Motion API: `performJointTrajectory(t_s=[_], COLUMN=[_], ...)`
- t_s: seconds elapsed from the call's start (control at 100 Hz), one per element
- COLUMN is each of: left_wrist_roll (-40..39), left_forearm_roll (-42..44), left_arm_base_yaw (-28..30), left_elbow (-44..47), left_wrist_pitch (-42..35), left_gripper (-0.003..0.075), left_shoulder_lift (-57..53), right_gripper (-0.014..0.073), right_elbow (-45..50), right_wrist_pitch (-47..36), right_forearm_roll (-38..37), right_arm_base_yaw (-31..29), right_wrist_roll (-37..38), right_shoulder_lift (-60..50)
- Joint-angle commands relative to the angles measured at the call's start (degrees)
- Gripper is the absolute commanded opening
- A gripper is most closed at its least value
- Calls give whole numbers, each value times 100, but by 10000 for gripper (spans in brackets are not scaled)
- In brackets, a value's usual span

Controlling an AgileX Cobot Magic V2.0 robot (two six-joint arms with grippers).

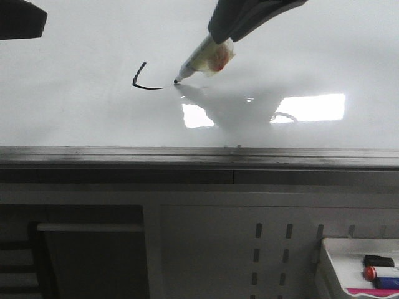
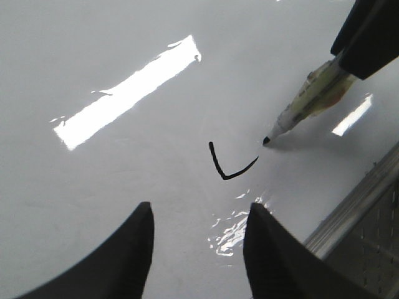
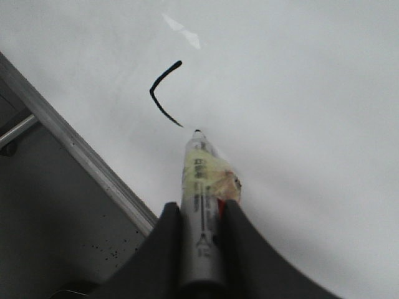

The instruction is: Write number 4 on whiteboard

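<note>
Markers in a small tray point(image 1: 349, 274) sit closest, below the whiteboard's grey edge; beyond it the number 4 point(image 1: 144, 78) is half drawn.

Right gripper point(image 3: 201, 215) pinches a marker point(image 1: 202, 60) whose long axis slants down toward the stroke, tip just beside the free end of the L-shaped black line on the whiteboard point(image 1: 75, 112), apparently slightly off the surface. Left gripper point(image 2: 198, 240) hangs spread and empty near the stroke. Only the slant and crossbar exist; I judge the upright comes next, and the right arm is nearer.
</note>
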Motion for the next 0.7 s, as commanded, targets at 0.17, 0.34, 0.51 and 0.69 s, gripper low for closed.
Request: performJointTrajectory(t_s=[0.17, 0.34, 0.51, 0.69], left_wrist_roll=[-54, -54, -54, -54], left_forearm_roll=[-130, -130, -130, -130], left_arm_base_yaw=[2, 2, 2, 2], left_elbow=[-157, -157, -157, -157], left_wrist_pitch=[-326, -326, -326, -326], left_gripper=[313, 313, 313, 313], left_shoulder_lift=[-72, -72, -72, -72], right_gripper=[-64, -64, -64, -64], right_elbow=[-527, -526, -526, -526], right_wrist_pitch=[-396, -528, -656, -838], right_forearm_roll=[-8, 3, 3, 3], right_arm_base_yaw=[35, 35, 35, 124], right_wrist_roll=[-101, -101, -101, -101], right_shoulder_lift=[-301, -178, -65, -61])
